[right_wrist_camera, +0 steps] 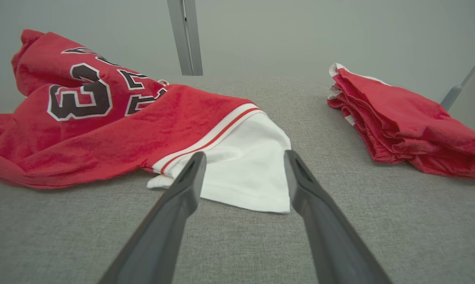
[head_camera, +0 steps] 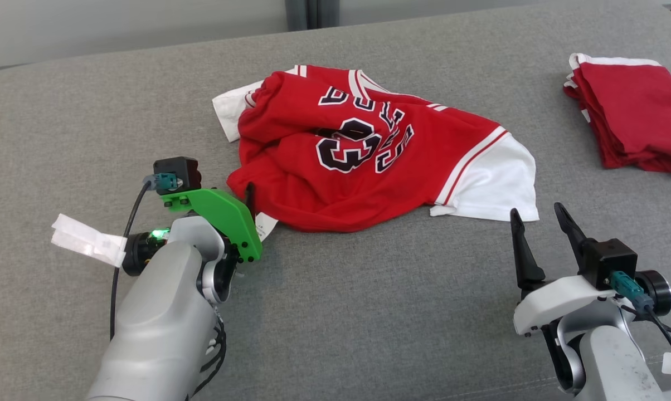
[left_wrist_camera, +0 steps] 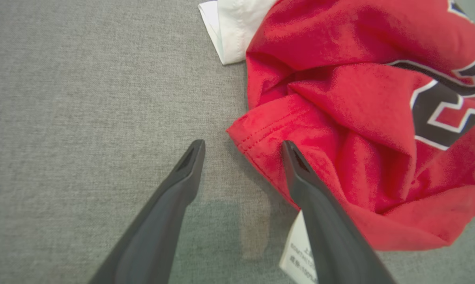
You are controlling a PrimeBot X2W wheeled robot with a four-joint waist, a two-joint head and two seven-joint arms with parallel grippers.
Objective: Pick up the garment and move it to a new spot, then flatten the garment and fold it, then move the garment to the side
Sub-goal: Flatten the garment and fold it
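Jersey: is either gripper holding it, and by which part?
Nothing is held. The left gripper stands open at the red hem of the jersey; the right gripper stands open near its white sleeve.

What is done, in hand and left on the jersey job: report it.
Done: picked up and moved; the red jersey lies crumpled on the grey surface. In hand: left end effector open at its red hem, right end effector open, aimed at the white sleeve. Left: flatten, fold, set aside.
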